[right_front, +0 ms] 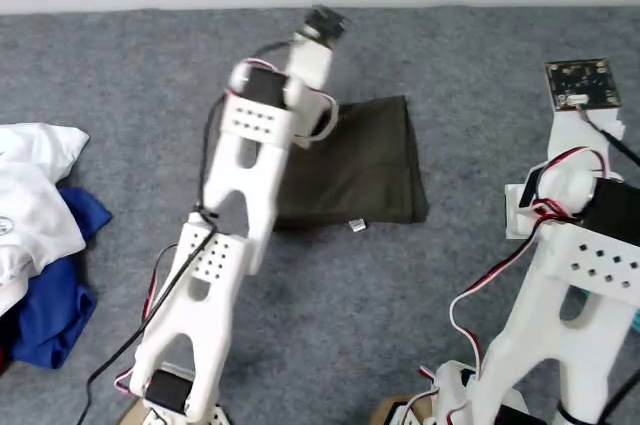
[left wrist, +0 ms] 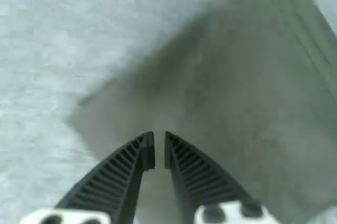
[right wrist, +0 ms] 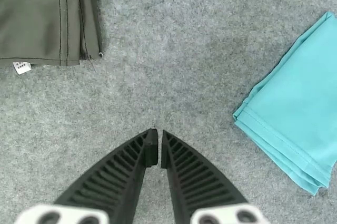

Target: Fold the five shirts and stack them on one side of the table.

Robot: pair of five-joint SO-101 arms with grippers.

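Note:
A dark olive shirt lies folded flat on the grey carpet, a small white tag at its near edge. The left arm stretches over its left part. In the left wrist view my left gripper is shut, hovering over the olive shirt near its corner, with nothing seen between the fingers. My right gripper is shut above bare carpet, between the olive shirt's hem and a folded teal shirt. White shirts and a blue shirt lie crumpled in a heap at the far left.
The right arm stands at the table's right side, its camera board raised. Grey carpet covers the whole surface, with open room between the heap and the olive shirt.

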